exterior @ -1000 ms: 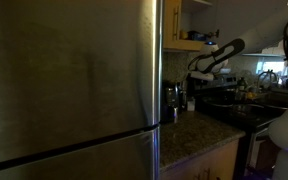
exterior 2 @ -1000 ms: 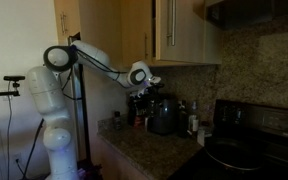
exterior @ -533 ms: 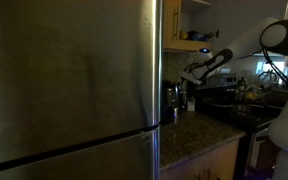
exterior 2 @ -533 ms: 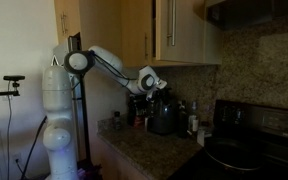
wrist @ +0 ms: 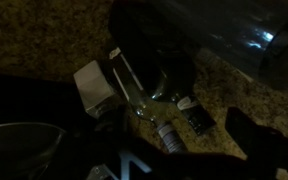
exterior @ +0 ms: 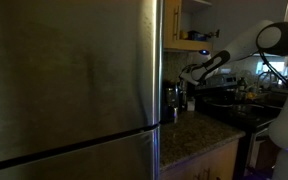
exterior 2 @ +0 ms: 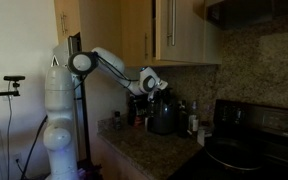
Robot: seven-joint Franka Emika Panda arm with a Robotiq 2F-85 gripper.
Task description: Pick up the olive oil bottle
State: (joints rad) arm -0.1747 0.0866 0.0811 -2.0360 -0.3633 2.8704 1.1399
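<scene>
In the wrist view a clear glass bottle (wrist: 150, 100) with a narrow labelled neck, seemingly the olive oil bottle, stands on the speckled granite counter (wrist: 44, 40), just below centre. My gripper (wrist: 159, 150) hangs above it. One dark finger (wrist: 252, 138) shows at the right and the other side is lost in shadow; the jaws look spread and hold nothing. In both exterior views the gripper (exterior: 188, 72) (exterior 2: 160, 85) hovers above the counter's back corner, over a black coffee maker (exterior 2: 164, 115). I can pick the bottle out in the second of them.
A white box (wrist: 92, 85) and a dark glass bottle stand beside the clear bottle. A dark appliance (wrist: 154, 40) and a shiny cylinder (wrist: 252, 40) stand behind it, a frying pan (wrist: 19, 150) to the left. A steel fridge (exterior: 69, 80), wall cabinets (exterior 2: 179, 30) and a stove (exterior 2: 249, 150) are close by.
Over the last second the arm reached further out, carrying the gripper over the coffee maker corner. In the last half second it has barely moved.
</scene>
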